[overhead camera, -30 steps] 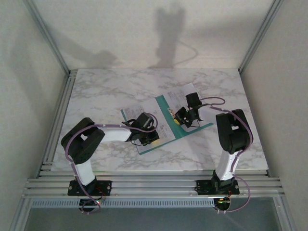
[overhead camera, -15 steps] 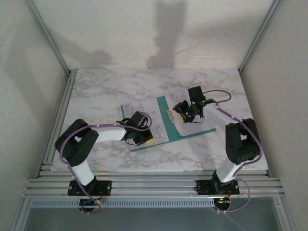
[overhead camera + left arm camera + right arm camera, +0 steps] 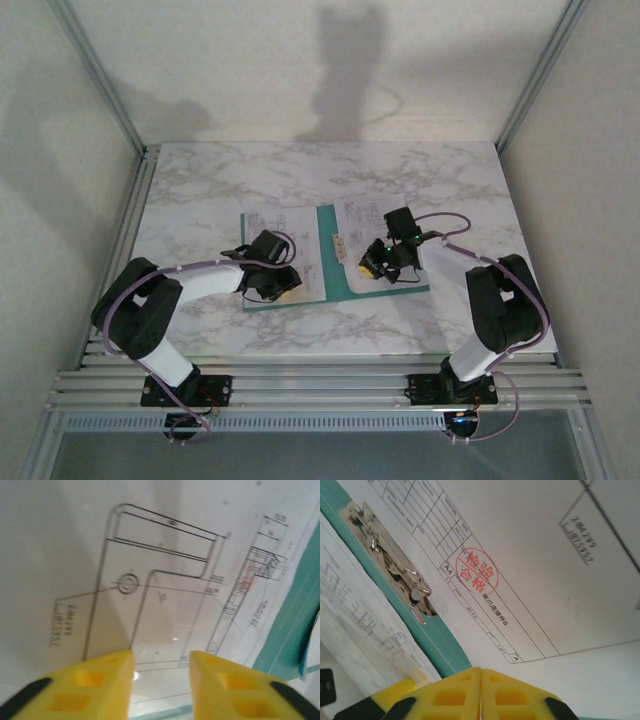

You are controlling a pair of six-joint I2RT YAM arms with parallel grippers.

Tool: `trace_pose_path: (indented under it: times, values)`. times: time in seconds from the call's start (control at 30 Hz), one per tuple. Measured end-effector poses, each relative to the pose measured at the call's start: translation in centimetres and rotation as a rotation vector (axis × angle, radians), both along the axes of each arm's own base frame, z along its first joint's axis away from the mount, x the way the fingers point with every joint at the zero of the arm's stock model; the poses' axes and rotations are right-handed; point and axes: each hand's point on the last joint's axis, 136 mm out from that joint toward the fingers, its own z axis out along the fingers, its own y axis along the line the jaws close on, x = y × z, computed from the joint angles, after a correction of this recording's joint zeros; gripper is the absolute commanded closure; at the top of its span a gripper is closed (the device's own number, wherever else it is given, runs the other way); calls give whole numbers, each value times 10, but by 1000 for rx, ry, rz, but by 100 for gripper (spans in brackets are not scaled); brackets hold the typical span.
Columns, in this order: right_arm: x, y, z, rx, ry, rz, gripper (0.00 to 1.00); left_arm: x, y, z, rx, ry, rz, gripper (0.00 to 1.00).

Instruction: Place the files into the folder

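White arms (image 3: 212,277), purple cables (image 3: 443,221), yellow claws (image 3: 160,680)

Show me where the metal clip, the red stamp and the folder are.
metal clip (image 3: 395,565): right wrist view, its shiny middle.
red stamp (image 3: 477,571): right wrist view, centre of the circle.
folder (image 3: 437,645): right wrist view, bare strip below the clip.

Teal folder (image 3: 329,268) open flat on marble table (image 3: 200,185). Left sheet (image 3: 285,228) beneath and beyond left gripper (image 3: 279,287) jaws. Right sheet (image 3: 362,214) beneath and beyond right gripper (image 3: 371,269) jaws. Folder spine between the two jaw sets.
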Motion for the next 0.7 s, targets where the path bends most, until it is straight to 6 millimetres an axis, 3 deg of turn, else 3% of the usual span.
trace_pose_path:
  times: [0.1,0.33,0.47,0.7]
  values:
    - [-2,12,0,30,-1,24,95,1,12,8,28,-3,16,43]
    - [-7,35,-16,80,57,81,97,18,65,27,49,-42,129,44]
    - [-16,50,-19,94,74,127,98,13,104,19,74,-18,196,44]
    - [-19,53,-23,95,84,138,100,1,135,5,88,29,203,40]
